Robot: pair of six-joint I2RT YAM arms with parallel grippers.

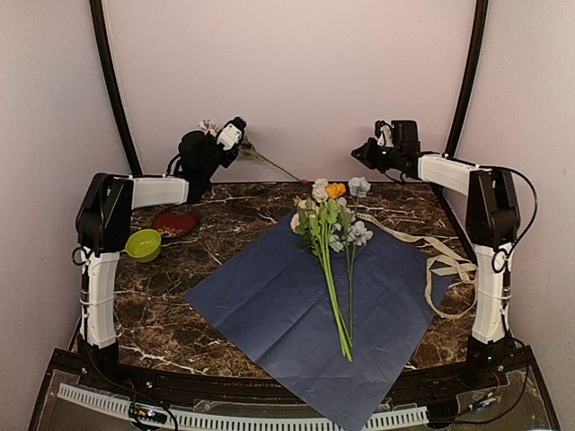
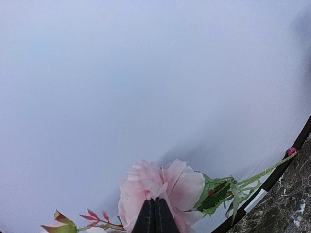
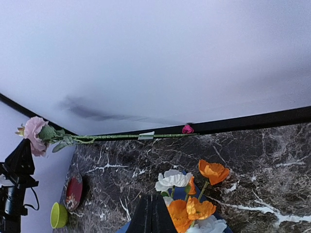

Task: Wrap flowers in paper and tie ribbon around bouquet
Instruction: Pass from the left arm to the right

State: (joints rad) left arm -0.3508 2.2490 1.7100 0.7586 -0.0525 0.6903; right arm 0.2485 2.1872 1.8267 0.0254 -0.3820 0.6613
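Top external: paper [image 1: 269,296] lies flat on the marble table [image 1: 171,314], navy face up, set as a diamond, with its near corner reaching past the table's near edge. On it the flowers [image 1: 334,229] lie loose and unbundled, blooms far, stems near. At the right the ribbon [image 1: 436,244] lies in slack loops by the paper's right corner, untied. Far left, the left gripper [image 1: 235,135] is up high with a single pink flower [image 1: 208,126], stem slanting down toward the table's far edge. Far right, the right gripper [image 1: 364,153] is up high, carrying nothing. Judgement: early stage. One stem isn't yet laid with the rest, and wrapping and tying are all left.

Left wrist: fingers [image 2: 148,218] are pressed together with the pink bloom right at the tips. Looks like a pinch just under the head; exact contact is hidden.

Right wrist: fingers [image 3: 146,216] are closed on nothing, above the orange and white blooms. The pink flower's thin green stem runs level along the far edge.
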